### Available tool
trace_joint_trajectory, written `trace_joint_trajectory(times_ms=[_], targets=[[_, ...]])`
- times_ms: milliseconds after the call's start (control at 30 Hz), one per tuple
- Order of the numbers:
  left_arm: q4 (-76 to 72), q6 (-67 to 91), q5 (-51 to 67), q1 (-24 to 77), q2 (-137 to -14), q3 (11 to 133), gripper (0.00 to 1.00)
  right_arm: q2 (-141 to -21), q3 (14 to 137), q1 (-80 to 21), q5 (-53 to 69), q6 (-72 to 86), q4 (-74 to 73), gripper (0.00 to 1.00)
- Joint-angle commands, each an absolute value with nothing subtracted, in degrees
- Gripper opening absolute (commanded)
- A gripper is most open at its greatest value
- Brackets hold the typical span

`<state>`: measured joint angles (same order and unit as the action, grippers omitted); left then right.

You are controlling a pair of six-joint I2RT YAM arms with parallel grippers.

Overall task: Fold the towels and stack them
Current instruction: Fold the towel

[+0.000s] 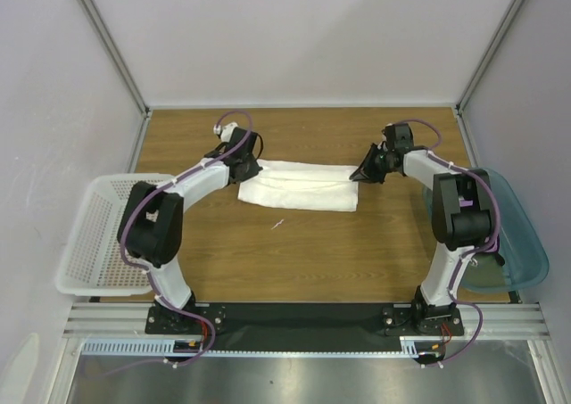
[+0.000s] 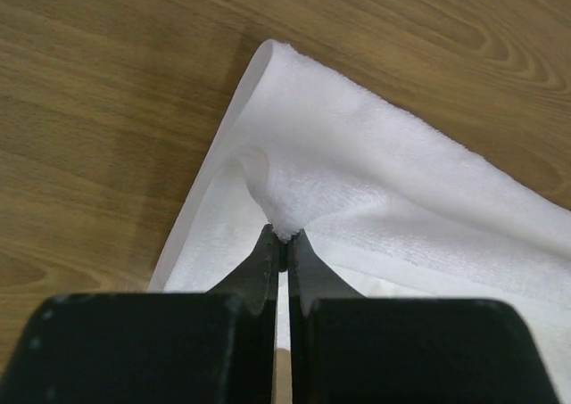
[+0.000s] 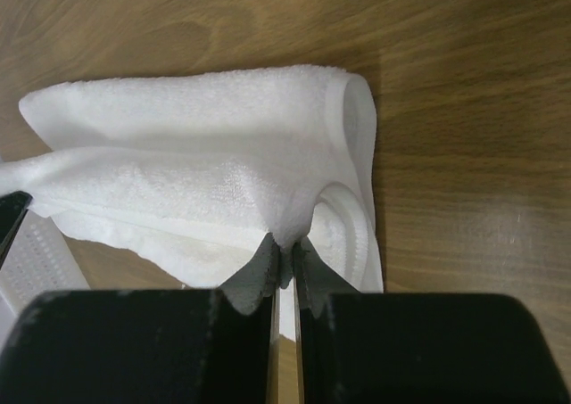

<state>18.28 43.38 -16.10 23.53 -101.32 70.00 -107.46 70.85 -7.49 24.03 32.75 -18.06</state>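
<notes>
A large white towel (image 1: 299, 186) lies folded into a long strip across the far middle of the wooden table. My left gripper (image 1: 251, 165) is at its left end, shut on a pinch of the white towel (image 2: 357, 172), and the cloth rises in a peak at my left gripper (image 2: 285, 236). At the strip's right end my right gripper (image 1: 361, 176) pinches the white towel (image 3: 196, 145) the same way; the fabric is drawn up at my right gripper (image 3: 285, 243). No other towels are in view.
A white perforated basket (image 1: 96, 243) hangs off the table's left edge. A translucent teal bin (image 1: 517, 243) sits at the right edge beside the right arm. A small pale scrap (image 1: 279, 223) lies on the wood in front of the towel.
</notes>
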Motion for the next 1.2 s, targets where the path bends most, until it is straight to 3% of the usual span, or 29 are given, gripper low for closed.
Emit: trace_joint_trajectory(times_ms=[0,333,367,433,533,567,600,667,700,800,1167], targets=[[16.8,42.0,-17.8,22.0,-103.3,72.4,0.00,-109.4,74.5,-6.9,22.8,31.4,-16.0,0.00],[15.6,41.5,-17.8,20.9,-109.6,75.8,0.00,-113.1,77.8,-6.2,23.0,30.8,-14.1,0.00],[16.4,41.4,-17.8,20.8,-109.9,76.1,0.00,-113.2,78.0,-6.3,23.1,30.8,-14.1,0.06],[17.4,41.2,-17.6,20.6,-110.1,77.5,0.07,-112.9,78.0,-6.3,23.6,30.8,-13.7,0.21],[16.8,39.5,-17.1,20.4,-108.6,78.0,0.23,-110.9,77.6,-6.2,23.8,30.9,-12.4,0.32],[16.3,39.0,-17.0,20.3,-107.9,78.0,0.27,-110.6,77.6,-6.3,23.9,30.9,-12.0,0.35],[15.2,38.6,-16.7,20.3,-107.3,78.0,0.39,-110.1,77.7,-6.2,24.1,30.8,-11.8,0.38],[14.5,37.4,-16.5,20.2,-105.2,78.6,0.48,-108.8,78.3,-6.3,24.5,31.2,-11.1,0.42],[14.2,37.1,-16.3,20.2,-104.4,78.8,0.59,-108.3,78.3,-6.3,24.8,31.4,-10.6,0.43],[14.0,35.6,-14.1,20.1,-100.6,78.0,0.72,-105.7,77.5,-6.8,25.7,32.2,-8.9,0.47],[-1.6,43.5,2.7,21.6,-86.9,56.3,0.84,-97.0,62.1,-15.3,21.3,40.9,4.5,0.64]])
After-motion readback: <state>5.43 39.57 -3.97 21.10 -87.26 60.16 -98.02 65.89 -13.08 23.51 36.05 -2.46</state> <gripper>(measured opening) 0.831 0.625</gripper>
